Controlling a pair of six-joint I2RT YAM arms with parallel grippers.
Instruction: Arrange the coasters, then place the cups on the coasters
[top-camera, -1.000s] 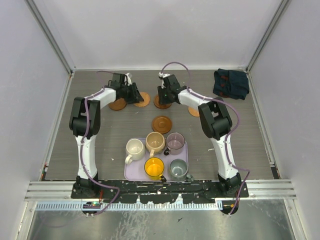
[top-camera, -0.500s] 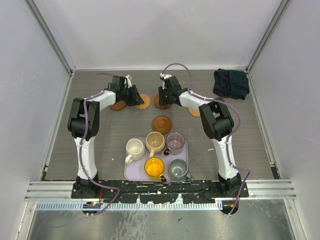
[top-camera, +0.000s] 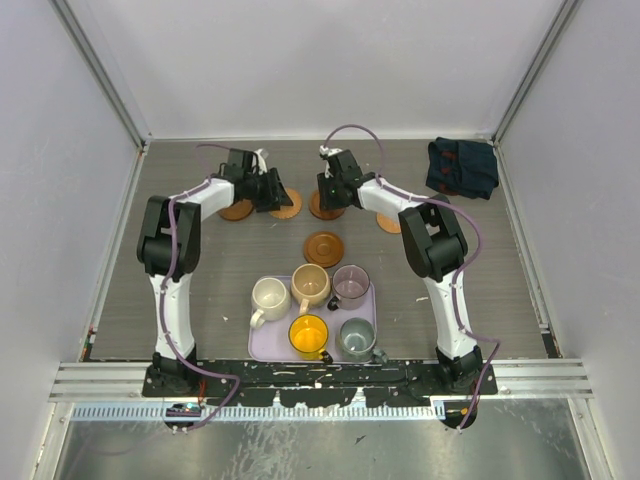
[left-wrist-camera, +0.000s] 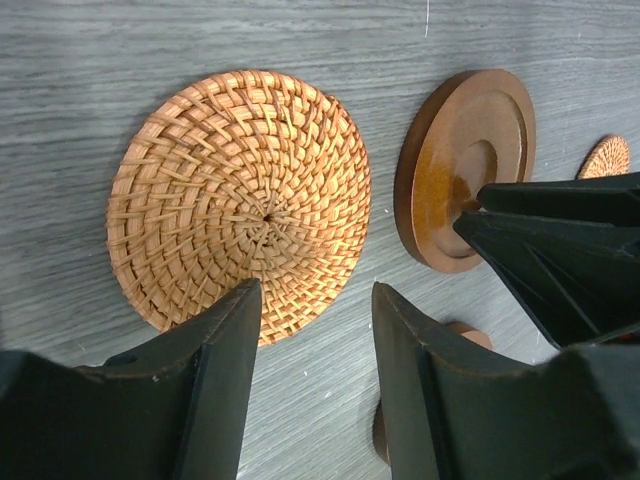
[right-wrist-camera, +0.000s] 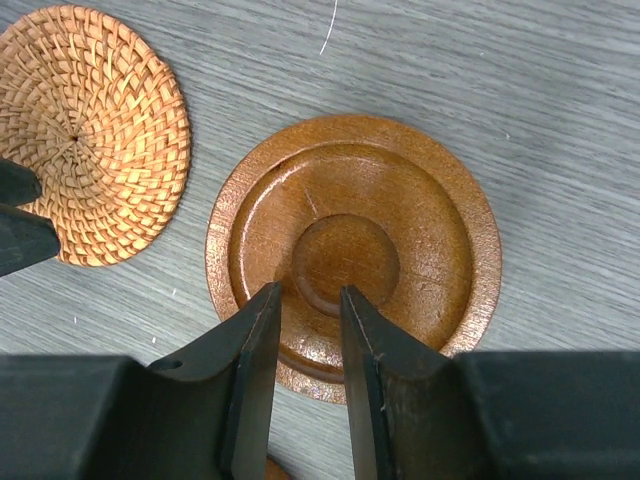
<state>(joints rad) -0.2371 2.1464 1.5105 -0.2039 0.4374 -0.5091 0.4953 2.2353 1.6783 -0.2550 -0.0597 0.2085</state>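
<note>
Left tool (left-wrist-camera: 315, 300) is spread and empty; right tool (right-wrist-camera: 310, 300) is narrowly parted and pinches nothing. Both hang low near the far edge of the grey wood-grain counter (top-camera: 200, 280). At the near edge, a lavender rectangular tray (top-camera: 268, 347) holds five small handled mugs (top-camera: 309, 335). The woven orange-tan round coaster (left-wrist-camera: 240, 195) lies under the left tool. The dark brown wooden disc coaster (right-wrist-camera: 350, 250) lies flat under the right tool.

i see four coasters (top-camera: 291, 206) flat in a far row, a fifth coaster (top-camera: 323, 246) nearer. five cups (top-camera: 310, 286) stand upright, clustered closer to me, off the coasters.
</note>
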